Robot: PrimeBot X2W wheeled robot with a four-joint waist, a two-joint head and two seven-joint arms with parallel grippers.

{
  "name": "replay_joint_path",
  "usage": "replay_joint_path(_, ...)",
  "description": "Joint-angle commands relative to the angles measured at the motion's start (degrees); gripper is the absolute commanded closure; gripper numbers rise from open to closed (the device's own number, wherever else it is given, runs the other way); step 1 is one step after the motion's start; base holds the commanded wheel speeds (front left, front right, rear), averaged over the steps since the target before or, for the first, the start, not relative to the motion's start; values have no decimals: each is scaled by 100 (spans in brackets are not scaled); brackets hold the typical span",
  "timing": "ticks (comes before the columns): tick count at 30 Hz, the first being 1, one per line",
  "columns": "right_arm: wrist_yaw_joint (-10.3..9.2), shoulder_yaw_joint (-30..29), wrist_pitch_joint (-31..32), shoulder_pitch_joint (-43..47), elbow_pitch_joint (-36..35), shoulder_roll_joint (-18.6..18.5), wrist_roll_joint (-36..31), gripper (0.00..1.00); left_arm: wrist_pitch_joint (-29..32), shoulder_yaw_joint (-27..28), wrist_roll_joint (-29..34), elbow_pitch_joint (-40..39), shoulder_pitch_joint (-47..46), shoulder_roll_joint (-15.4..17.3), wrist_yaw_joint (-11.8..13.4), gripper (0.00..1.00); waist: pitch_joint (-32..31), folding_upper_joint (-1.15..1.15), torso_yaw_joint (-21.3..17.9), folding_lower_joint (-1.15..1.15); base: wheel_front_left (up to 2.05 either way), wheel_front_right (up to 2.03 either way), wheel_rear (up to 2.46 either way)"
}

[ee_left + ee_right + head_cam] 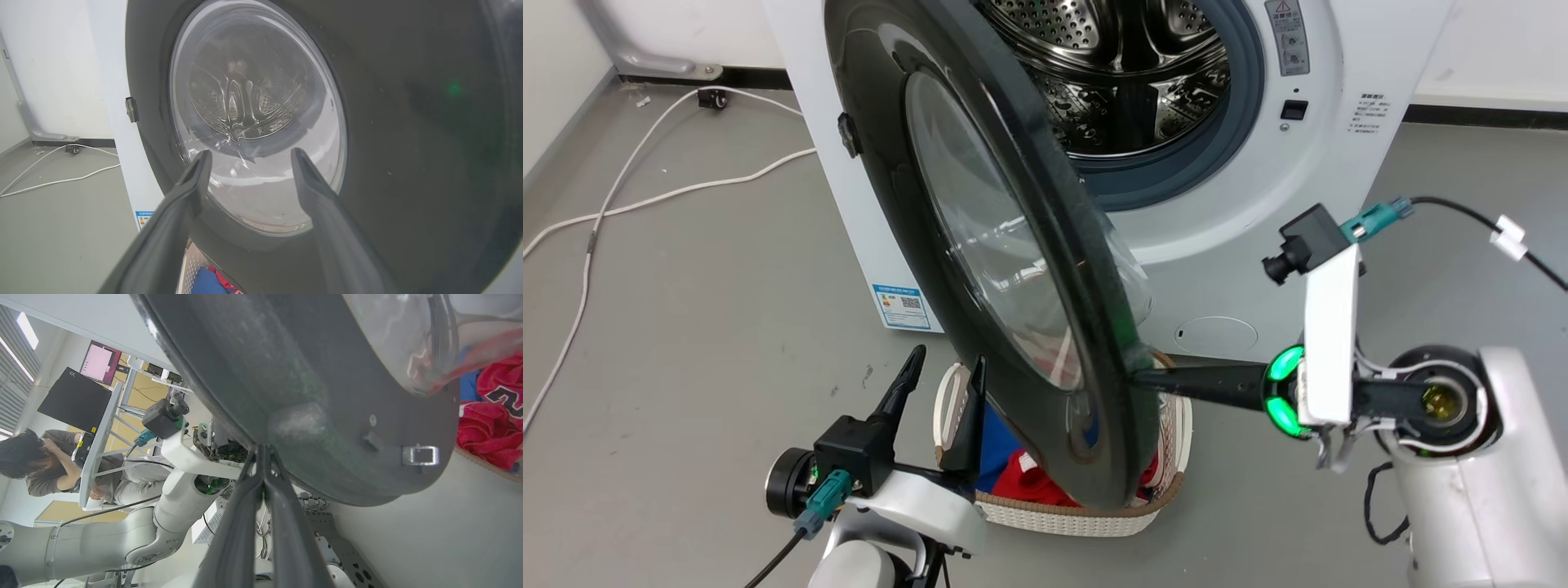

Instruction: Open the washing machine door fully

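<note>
The washing machine (1241, 212) stands white with its steel drum (1127, 65) exposed. The washing machine door (1062, 269), a black ring around bulging clear glass, is hinged on the left and swung out partway towards me. My right gripper (1135, 377) is shut, reaching in from the right, and its tips touch the inner side of the door's lower rim. In the right wrist view that gripper (261, 447) meets the door (286, 375) near the metal latch (421, 455). My left gripper (949, 359) is open and empty, just in front of the door's outer face (408, 143).
A white lattice laundry basket (1086, 514) with red and blue clothes sits on the floor under the door. White cables (645, 196) lie on the grey floor at the left. A person (41, 465) sits at a desk behind me.
</note>
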Motion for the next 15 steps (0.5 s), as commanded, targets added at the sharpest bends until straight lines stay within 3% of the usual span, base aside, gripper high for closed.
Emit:
replay_joint_path(1, 2, 98, -67, 123, -51, 58, 91, 100, -15, -12, 2, -3, 60, -4, -26, 0, 1, 0, 4, 1, 0, 0, 0)
replay_joint_path(7, 2, 222, -839, 295, -259, 42, 198, 100, -15, 34, -17, -4, 80, -4, -17, 0, 5, 0, -36, 1, 0, 0, 0)
replay_joint_path(15, 2, -426, -2662, 813, -454, 42, -20, 100, -15, 166, 19, 10, 149, -5, 5, 0, -48, 0, -223, 1, 0, 0, 0)
